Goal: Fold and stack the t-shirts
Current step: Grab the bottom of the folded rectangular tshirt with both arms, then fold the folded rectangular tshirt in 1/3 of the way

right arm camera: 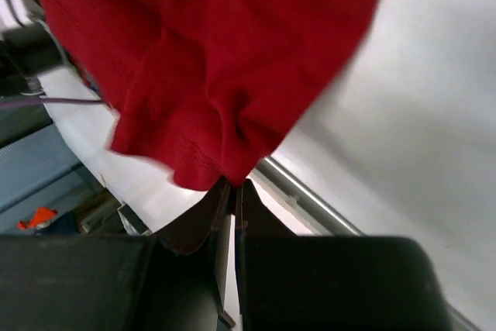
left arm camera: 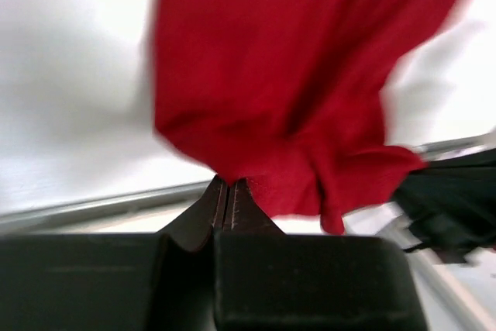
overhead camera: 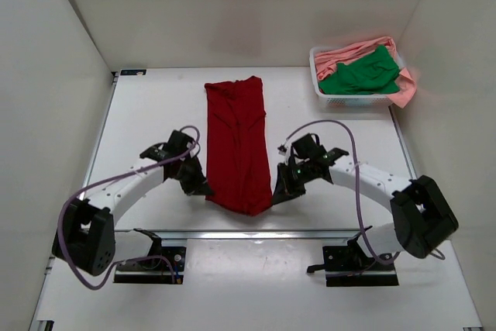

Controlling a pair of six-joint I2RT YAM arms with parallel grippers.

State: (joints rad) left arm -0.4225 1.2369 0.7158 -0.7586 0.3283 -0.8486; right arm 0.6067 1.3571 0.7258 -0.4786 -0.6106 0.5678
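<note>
Dark red t-shirt (overhead camera: 236, 141) lay as a long narrow strip down the middle of the white table (overhead camera: 155, 114). Far end was flat, and the sleeves were not visible, tucked in or under. Near end narrowed and looked slightly raised, hard to confirm from above, with one corner pinched by each arm.

Left gripper (overhead camera: 203, 189) sat at the near left corner and right gripper (overhead camera: 275, 194) at the near right corner. In the top view the fingertips were hidden by wrists and cloth.

Left wrist view: fingers were pressed together with no gap, clamped on a bunched bit of the red hem. The cloth was blurred. The dark shape at the right edge was the right gripper, blurred.

Right wrist view: fingers were likewise squeezed tight on a hem corner, stitching visible. How much cloth sat inside the jaws was hidden. The left edge showed a thin purple cable (right arm camera: 46, 101) and a small orange thing, unclear what.

White slatted basket (overhead camera: 341, 101) stood at the far right corner of the table, well apart from the red shirt. Green t-shirt (overhead camera: 363, 75) lay crumpled on top inside it. Pink t-shirt (overhead camera: 349, 52) was under the green one and spilled over the right rim. Most of the pink one was covered, and the basket's back wall was hidden by cloth.
</note>
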